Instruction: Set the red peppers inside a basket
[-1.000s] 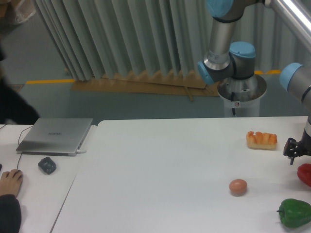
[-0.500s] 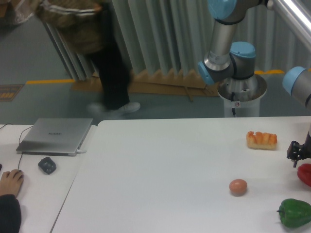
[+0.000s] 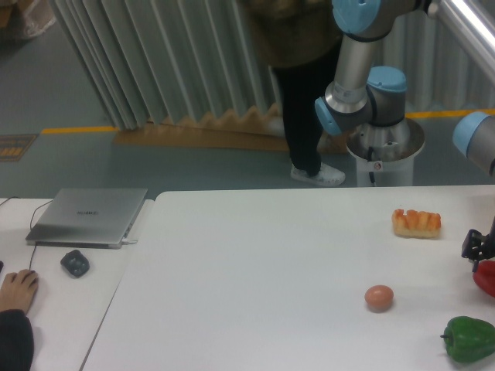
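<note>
Open tabletop (image 3: 263,263) left of egg (image 3: 379,297). Green pepper (image 3: 469,338) close below red pepper (image 3: 486,278); bread (image 3: 416,223) up-left.

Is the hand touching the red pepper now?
Cannot tell. In the camera view the hand overlaps the top of the red pepper at the frame edge; no contact or gap shows plainly.

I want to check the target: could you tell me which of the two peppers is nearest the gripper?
The red pepper, at the table's right edge. The gripper overlaps its top in the view, whereas the green pepper lies farther toward the front.
</note>
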Robot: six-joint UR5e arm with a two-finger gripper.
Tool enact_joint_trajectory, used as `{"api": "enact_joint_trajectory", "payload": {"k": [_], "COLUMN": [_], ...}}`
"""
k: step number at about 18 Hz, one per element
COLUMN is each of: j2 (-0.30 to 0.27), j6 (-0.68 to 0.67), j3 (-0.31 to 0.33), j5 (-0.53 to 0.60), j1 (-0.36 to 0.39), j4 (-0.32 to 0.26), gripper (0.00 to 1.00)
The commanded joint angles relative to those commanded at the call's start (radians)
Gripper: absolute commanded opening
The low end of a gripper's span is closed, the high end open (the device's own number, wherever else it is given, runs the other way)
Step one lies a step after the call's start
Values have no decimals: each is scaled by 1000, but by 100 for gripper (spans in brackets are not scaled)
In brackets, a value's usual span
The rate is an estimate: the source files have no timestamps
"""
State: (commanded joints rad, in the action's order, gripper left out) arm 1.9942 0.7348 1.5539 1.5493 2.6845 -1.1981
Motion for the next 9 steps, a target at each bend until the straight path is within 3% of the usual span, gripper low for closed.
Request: {"api": "enact_joint_trajectory", "payload": {"k": [9], "j2": [15], "j6": [-2], "j3": [11], "j5": [2], "j1": [-6], "j4": [28], "gripper": [100]}}
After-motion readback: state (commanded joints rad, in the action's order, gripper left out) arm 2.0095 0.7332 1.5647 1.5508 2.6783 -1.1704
